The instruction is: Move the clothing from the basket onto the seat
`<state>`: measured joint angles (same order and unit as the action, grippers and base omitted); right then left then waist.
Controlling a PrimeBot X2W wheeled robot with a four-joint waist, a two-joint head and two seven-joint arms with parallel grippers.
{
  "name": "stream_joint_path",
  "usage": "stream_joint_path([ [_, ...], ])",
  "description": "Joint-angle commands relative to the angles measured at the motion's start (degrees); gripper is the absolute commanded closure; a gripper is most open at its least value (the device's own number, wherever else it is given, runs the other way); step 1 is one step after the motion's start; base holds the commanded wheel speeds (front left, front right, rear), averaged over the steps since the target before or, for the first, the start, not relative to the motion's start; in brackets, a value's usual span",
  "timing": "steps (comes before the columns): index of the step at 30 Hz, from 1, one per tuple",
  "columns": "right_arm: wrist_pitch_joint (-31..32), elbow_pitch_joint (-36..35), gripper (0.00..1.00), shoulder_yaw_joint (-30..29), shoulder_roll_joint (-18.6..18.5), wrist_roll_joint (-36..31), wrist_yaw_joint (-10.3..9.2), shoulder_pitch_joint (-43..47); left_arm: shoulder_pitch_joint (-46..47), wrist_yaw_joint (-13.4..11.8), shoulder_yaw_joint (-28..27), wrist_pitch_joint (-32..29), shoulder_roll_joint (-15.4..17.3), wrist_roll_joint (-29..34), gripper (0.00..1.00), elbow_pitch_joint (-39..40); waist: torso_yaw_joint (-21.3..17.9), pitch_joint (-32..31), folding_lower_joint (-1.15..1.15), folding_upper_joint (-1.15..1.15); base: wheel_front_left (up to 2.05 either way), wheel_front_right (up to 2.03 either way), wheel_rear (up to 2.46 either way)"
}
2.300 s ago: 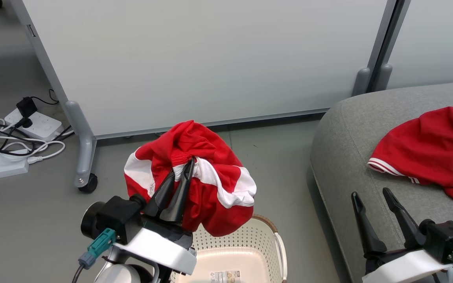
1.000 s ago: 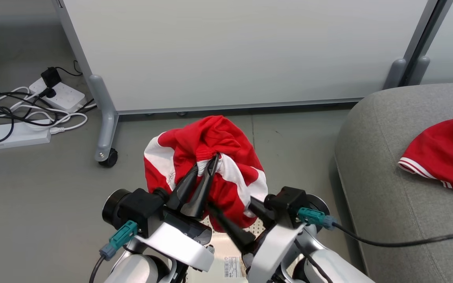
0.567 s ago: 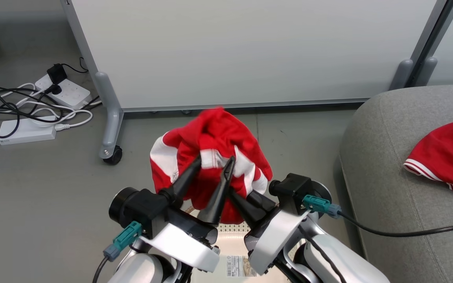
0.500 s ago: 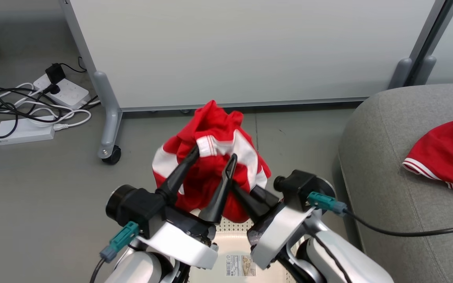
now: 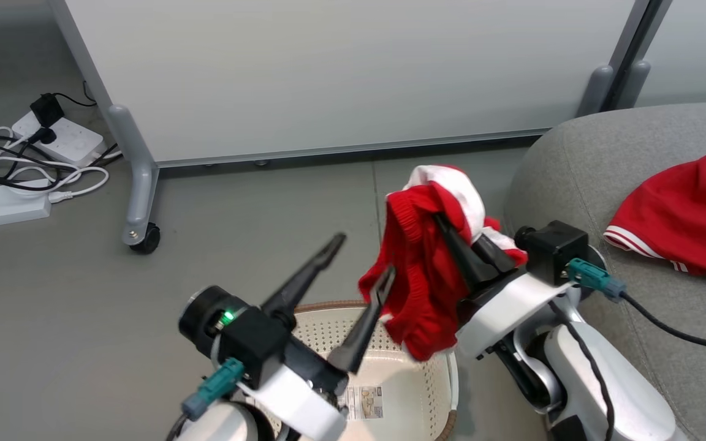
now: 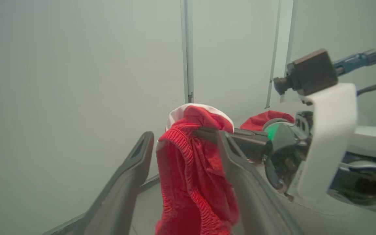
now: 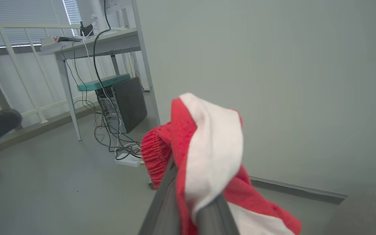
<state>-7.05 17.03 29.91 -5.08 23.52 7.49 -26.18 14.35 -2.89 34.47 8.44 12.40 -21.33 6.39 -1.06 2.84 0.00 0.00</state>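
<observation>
A red garment with white panels (image 5: 420, 288) hangs over the basket's right side, with my right gripper (image 5: 445, 229) shut on its upper folds. In the right wrist view the cloth (image 7: 214, 147) wraps over the gripper (image 7: 188, 199) and hides the fingertips. My left gripper (image 5: 362, 257) is open just left of the garment and holds nothing. The left wrist view looks between its spread fingers (image 6: 135, 163) at the cloth (image 6: 191, 176). The cream basket (image 5: 322, 331) with a brown rim sits below. A second red garment (image 5: 684, 208) lies on the grey seat (image 5: 573, 159) at the right.
A pale partition panel on a wheeled foot (image 5: 138, 236) stands behind the basket. Power strips and tangled cables (image 5: 22, 159) lie on the floor at the far left. In the right wrist view there is a desk with a dark computer case (image 7: 126, 101).
My left gripper has opened and let go of the garment. The right gripper has shut on it and carried it rightward toward the seat. The head camera has also shifted.
</observation>
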Motion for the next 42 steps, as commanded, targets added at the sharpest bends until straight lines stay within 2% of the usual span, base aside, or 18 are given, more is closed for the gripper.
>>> stream_joint_path([
  [1, 0.43, -0.11, 1.0, -1.34, -0.52, -0.59, 0.01, 1.01, -1.06, 1.11, 1.3, -1.25, 0.94, 0.22, 0.0, -0.91, -0.49, 0.29, 0.0, 0.0, 0.0, 0.0, 0.0],
  [6, 1.21, -0.2, 1.0, -4.23, -1.19, -1.56, 0.01, 2.38, -2.14, 3.77, 5.38, -3.83, 1.76, 0.39, 0.0, -3.74, -1.42, 0.83, 0.0, 0.0, 0.0, 0.0, 0.0],
  [14, 1.33, -0.59, 1.0, -5.77, -0.92, -1.51, 0.01, 3.03, -1.96, 4.54, 6.87, -3.44, 2.06, 0.66, 0.0, -5.12, -4.59, 1.23, 0.0, 0.0, 0.0, 0.0, 0.0],
  [23, 0.97, -1.33, 1.0, -7.37, -0.37, -1.19, 0.01, 2.92, -1.12, 4.86, 7.88, -4.05, 2.14, 0.62, 0.0, -4.63, -14.1, 2.6, 0.0, 0.0, 0.0, 0.0, 0.0],
  [38, -0.98, -2.79, 1.0, -13.13, 0.47, -0.99, 0.01, 6.07, 0.79, 5.34, 8.03, -6.78, 4.61, 0.54, 0.0, -1.97, -30.14, 7.79, 0.0, 0.0, 0.0, 0.0, 0.0],
  [42, -2.31, -3.45, 1.0, -16.34, 0.81, -1.04, 0.02, 7.74, 2.62, 6.7, 9.25, -8.05, 4.58, 0.53, 0.0, -1.77, -31.32, 9.43, 0.0, 0.0, 0.0, 0.0, 0.0],
])
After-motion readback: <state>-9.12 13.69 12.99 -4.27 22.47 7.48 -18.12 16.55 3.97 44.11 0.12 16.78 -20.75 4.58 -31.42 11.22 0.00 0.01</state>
